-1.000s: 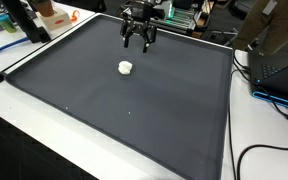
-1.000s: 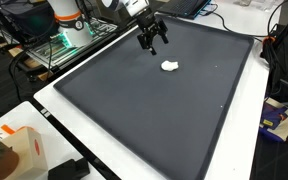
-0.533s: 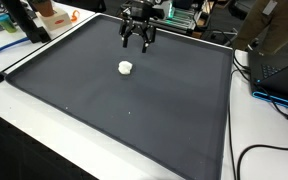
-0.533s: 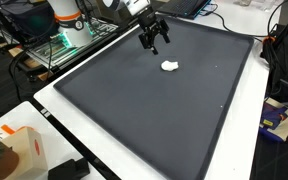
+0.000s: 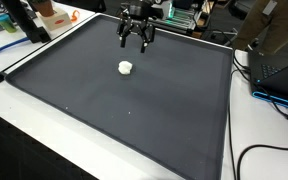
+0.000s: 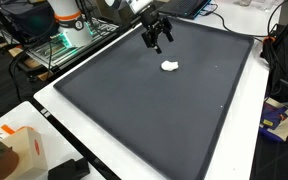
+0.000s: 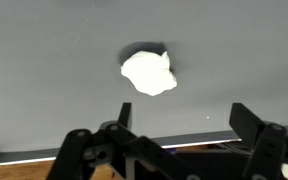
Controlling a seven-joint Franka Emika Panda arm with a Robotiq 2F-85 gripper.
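Observation:
A small white crumpled lump (image 5: pixel 126 68) (image 6: pixel 169 66) lies on the dark grey mat (image 5: pixel 114 110) (image 6: pixel 134 110), toward its far part. In the wrist view the lump (image 7: pixel 149 73) sits above the jaws, apart from them. My gripper (image 5: pixel 136 41) (image 6: pixel 160 40) hangs open above the mat's far edge, a short way from the lump, with nothing between its fingers. Both black fingers (image 7: pixel 249 122) stand wide apart in the wrist view, and the mat's edge shows between them.
The mat lies on a white table (image 5: pixel 24 140). Cables and a dark laptop (image 5: pixel 279 65) sit beside the mat. An orange and white box (image 6: pixel 19 150) stands near a table corner. Equipment with green lights (image 6: pixel 64 40) is behind the arm.
The gripper has drifted slightly upward and sideways, staying open. The lump has not moved.

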